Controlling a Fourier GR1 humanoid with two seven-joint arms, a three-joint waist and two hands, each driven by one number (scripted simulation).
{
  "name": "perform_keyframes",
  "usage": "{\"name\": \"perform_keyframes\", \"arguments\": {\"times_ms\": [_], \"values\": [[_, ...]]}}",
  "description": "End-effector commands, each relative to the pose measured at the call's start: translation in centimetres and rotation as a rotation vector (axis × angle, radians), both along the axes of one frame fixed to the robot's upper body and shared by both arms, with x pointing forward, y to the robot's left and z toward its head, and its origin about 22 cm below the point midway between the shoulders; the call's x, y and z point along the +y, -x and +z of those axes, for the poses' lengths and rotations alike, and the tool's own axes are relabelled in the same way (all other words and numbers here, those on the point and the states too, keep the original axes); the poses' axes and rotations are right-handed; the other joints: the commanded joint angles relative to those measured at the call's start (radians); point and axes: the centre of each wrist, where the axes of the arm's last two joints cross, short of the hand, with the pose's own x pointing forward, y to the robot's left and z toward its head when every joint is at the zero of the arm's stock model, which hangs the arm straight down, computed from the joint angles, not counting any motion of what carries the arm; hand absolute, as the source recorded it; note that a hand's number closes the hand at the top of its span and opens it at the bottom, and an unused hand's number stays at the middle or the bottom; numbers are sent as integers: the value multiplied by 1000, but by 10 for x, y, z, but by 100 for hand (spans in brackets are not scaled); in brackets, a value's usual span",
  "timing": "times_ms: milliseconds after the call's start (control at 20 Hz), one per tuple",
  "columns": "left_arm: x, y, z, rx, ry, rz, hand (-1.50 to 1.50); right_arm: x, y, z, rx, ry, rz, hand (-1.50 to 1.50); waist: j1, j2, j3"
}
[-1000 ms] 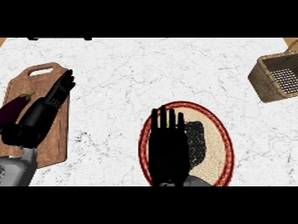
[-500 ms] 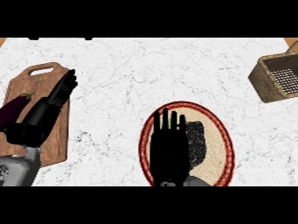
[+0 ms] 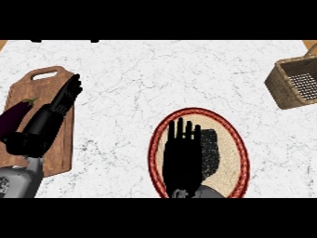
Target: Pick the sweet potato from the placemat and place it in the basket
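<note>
Both your hands are flat-fingered, holding nothing: right hand over the red-rimmed oval placemat, left hand over the wooden cutting board. Square wicker basket sits far right.

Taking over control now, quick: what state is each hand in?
Left hand: open, fingers straight, over the cutting board, holding nothing.
Right hand: open, fingers straight, over the placemat, nothing seen in it.
</note>
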Motion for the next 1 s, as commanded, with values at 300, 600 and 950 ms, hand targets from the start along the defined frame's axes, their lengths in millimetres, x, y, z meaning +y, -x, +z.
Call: {"name": "perform_keyframes", "arguments": {"times_ms": [300,600,950], "values": [[-2,13,-16,12,8,-13,0,-5,-7,-30,65,152,-200,-150,2,1,0],[4,-7,10,16,8,2,0,-19,-13,-24,100,127,-227,-150,-8,0,1],[-4,1,2,11,3,0,0,-20,-5,-44,183,109,-222,150,0,1,1]]}}
